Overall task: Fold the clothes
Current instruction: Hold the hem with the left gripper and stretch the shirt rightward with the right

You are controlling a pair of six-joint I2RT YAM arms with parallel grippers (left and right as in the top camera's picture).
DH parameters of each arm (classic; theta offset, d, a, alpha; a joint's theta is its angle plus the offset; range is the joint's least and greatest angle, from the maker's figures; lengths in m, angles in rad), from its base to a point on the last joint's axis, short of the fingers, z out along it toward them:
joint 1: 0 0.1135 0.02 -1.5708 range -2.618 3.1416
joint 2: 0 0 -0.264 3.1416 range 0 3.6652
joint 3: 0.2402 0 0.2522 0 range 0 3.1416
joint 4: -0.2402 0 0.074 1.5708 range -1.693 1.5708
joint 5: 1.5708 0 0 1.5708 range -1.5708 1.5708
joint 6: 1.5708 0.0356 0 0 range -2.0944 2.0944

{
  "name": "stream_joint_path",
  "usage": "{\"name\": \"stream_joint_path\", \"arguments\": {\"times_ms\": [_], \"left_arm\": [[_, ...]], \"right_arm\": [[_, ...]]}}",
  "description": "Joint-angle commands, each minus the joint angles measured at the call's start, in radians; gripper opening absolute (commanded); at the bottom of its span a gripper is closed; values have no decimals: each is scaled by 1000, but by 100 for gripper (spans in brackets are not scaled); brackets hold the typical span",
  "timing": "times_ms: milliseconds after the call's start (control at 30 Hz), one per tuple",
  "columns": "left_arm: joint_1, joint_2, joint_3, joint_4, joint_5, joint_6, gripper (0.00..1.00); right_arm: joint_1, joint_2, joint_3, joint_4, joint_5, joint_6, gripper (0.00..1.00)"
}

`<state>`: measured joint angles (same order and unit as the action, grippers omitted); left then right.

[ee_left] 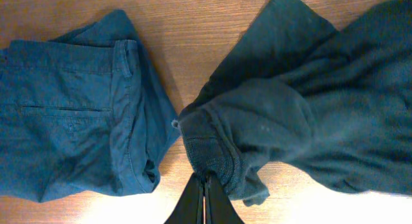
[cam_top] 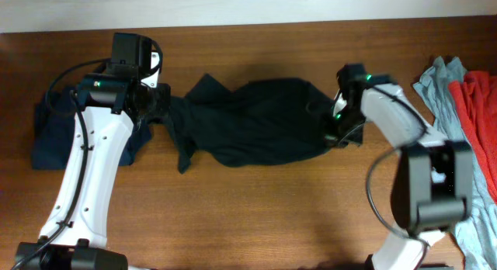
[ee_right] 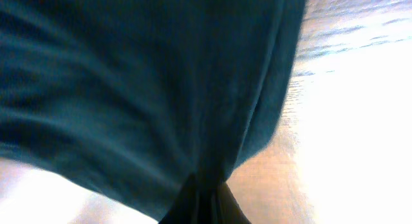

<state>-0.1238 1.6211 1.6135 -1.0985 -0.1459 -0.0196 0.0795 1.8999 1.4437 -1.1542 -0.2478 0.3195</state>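
- We've got the black T-shirt (cam_top: 256,119) bunched into a long, rumpled shape across the middle of the wooden table (cam_top: 256,216), drawn out between the two arms.
- At the shirt's left end, the left gripper (ee_left: 205,180) is pressed together on a thick ribbed band (the collar, we reckon). At the shirt's right end, the right gripper (ee_right: 201,188) is pinched tight on a fold of the same cloth.
- It's a soft, light, matte knit, creased all over. We judge it will sag and slide rather than hold a shape, so the seams, hems and that firmer ribbing are the places to take hold.
- Just left of the shirt lie folded navy trousers (ee_left: 71,121), a stiffer weave with a stitched pocket.
- Well to the shirt's right, a grey-blue garment (cam_top: 439,88) and a red garment (cam_top: 480,99) sit together in a limp, crumpled heap.
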Motion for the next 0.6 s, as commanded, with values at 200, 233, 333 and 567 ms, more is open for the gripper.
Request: {"name": "stream_joint_path", "arguments": {"times_ms": [200, 233, 333, 567], "left_arm": [[4, -7, 3, 37, 0, 13, 1], [4, -7, 3, 43, 0, 13, 1], [4, -7, 3, 47, 0, 13, 2], [4, -7, 3, 45, 1, 13, 1]], "right_arm": [[5, -142, 203, -218, 77, -80, 11], [5, -130, 186, -156, 76, -79, 11], [5, -91, 160, -26, 76, -76, 12], [5, 35, 159, 105, 64, -31, 4]]}}
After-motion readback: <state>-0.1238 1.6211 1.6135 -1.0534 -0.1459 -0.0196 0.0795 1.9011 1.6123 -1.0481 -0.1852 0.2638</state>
